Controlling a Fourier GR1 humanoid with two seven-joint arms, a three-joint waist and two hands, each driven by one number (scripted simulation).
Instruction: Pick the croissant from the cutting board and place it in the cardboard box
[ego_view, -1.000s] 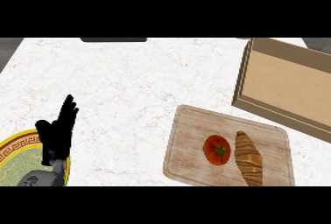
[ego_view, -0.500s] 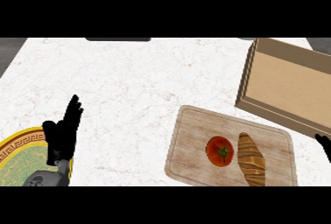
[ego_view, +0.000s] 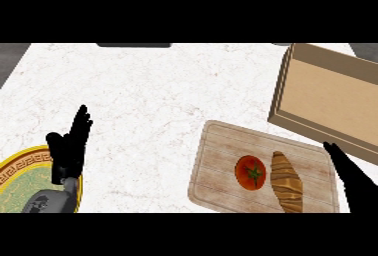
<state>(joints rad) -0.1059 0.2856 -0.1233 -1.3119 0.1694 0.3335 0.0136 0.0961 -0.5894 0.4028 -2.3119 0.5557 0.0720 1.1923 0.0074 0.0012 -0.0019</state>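
Head view: croissant (ego_view: 286, 182) on cutting board (ego_view: 218, 165); just left of straight-fingered right hand (ego_view: 354, 181)

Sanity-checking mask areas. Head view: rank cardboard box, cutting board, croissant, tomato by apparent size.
1-2. cardboard box and cutting board: about alike; the box is cut off by the picture's edge, so unranked.
3. croissant
4. tomato

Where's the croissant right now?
Head view, lower right: the croissant lies on the cutting board, just right of the tomato, left of the right hand.
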